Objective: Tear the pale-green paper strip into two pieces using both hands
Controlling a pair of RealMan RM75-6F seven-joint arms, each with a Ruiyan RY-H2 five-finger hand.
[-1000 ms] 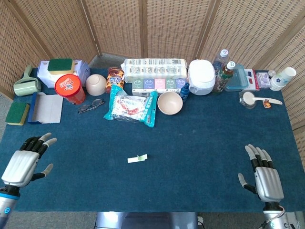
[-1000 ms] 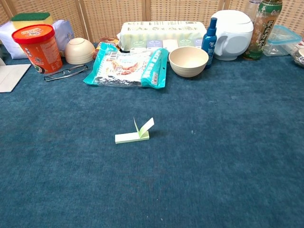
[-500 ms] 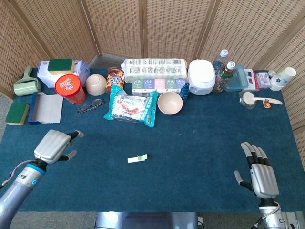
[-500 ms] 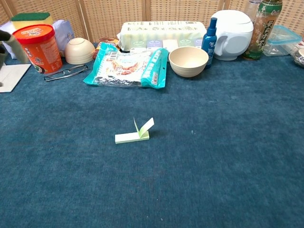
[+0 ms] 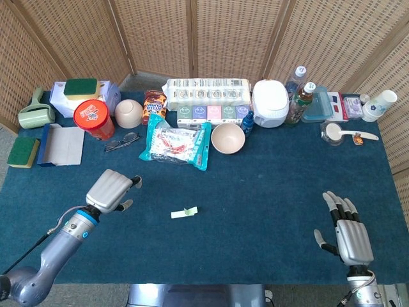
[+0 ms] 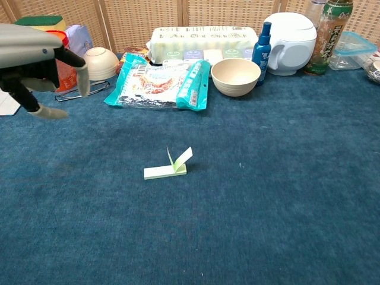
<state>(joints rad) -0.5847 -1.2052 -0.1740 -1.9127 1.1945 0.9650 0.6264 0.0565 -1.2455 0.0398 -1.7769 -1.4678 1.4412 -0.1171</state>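
The pale-green paper strip [image 5: 184, 212] [image 6: 167, 167] lies on the blue table cloth near the middle, one end folded upward. My left hand [image 5: 112, 189] [image 6: 37, 64] hovers above the cloth to the strip's left, fingers curled, holding nothing. My right hand [image 5: 345, 230] stays at the front right of the table, fingers apart and empty, far from the strip; the chest view does not show it.
Behind the strip lie a teal snack bag [image 5: 176, 144], a beige bowl [image 5: 227, 138] and glasses [image 5: 121, 142]. A red tub [image 5: 93, 119], boxes, bottles and a white cooker [image 5: 270, 102] line the back edge.
My left hand has swept from the front left corner rightward and inward toward the strip. The right hand shifted only slightly. The strip has not moved.
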